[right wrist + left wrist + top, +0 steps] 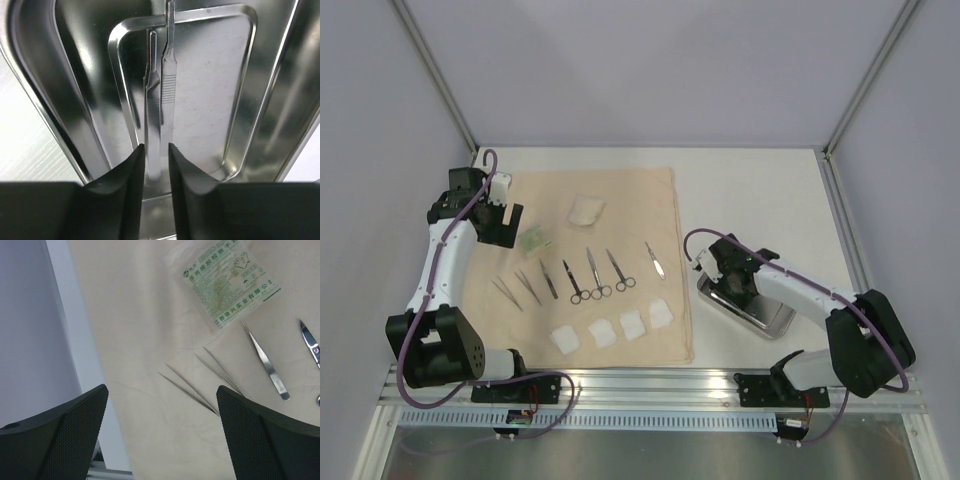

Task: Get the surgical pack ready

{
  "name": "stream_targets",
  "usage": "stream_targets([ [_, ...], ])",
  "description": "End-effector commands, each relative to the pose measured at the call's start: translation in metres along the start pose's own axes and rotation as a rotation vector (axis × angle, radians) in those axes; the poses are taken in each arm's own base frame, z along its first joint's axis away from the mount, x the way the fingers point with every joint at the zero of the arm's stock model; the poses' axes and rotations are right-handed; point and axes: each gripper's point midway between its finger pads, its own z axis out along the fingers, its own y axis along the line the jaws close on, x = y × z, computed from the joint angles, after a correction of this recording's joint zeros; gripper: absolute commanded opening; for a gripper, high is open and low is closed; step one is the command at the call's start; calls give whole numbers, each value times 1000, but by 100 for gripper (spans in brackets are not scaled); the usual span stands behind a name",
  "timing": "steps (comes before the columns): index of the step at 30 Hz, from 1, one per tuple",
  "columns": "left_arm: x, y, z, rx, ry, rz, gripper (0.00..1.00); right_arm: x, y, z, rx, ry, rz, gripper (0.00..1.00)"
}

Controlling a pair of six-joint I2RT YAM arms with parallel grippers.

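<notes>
Early going: your right gripper [156, 147] has its jaws narrowed around a scalpel handle [169, 85] down in the steel tray [248, 30], which sits just right of the beige cloth [650, 200]. Pinched or freed, I can't tell. The handle runs lengthwise along the tray, pointing away from the fingers. Scissors [598, 275], tweezers [518, 288] and gauze squares [605, 332] lie on the cloth, and your left gripper [162, 388] hangs wide open above it.

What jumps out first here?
The beige cloth laid out like a kit: scissors and tweezers in a row mid-sheet, white gauze squares along its near edge. To its right, the right gripper is slightly open over a slim metal handle in a steel tray; the left gripper hangs open above the cloth's left edge.
</notes>
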Motion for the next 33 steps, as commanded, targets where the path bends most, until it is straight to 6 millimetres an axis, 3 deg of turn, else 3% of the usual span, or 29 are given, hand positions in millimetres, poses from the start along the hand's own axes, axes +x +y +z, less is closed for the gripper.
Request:
stream_targets([
  [1,-15,10,-9,-32,-51,8,99,-17,-15,-10,56,-56,-1,31],
  [4,-15,10,-9,-32,-47,18,100,-26,-19,-21,66,-93,3,43],
  [9,-14,20,-13,-83,-42,31,100,-54,-45,-67,154,-218,31,46],
  [13,-14,22,-16,-94,-43,26,100,-128,-69,-127,198,-547,189,53],
  [14,-14,21,-16,-95,-43,20,100,-155,-68,-140,158,-671,217,54],
  [16,-12,22,-15,-103,-29,0,100,-187,-61,-149,57,-785,341,55],
  [17,-8,24,-15,-115,-12,-4,100,-209,-51,-145,-36,-826,361,54],
  [18,-3,25,-15,-127,8,-12,100,-226,-47,-154,-100,-854,433,52],
  [19,-1,26,-15,-133,14,-12,100,-235,-48,-151,-118,-844,470,48],
  [20,2,26,-15,-135,26,-12,100,-239,-42,-125,-142,-750,492,44],
  [21,5,26,-15,-141,31,-14,100,-243,-37,-117,-156,-710,499,42],
  [26,23,27,-11,-139,67,-41,100,-257,-16,-64,-165,-517,481,42],
  [31,35,23,1,-130,117,-56,100,-253,13,-18,-167,-352,429,44],
  [33,36,23,2,-131,119,-57,100,-251,14,-9,-136,-323,427,44],
])
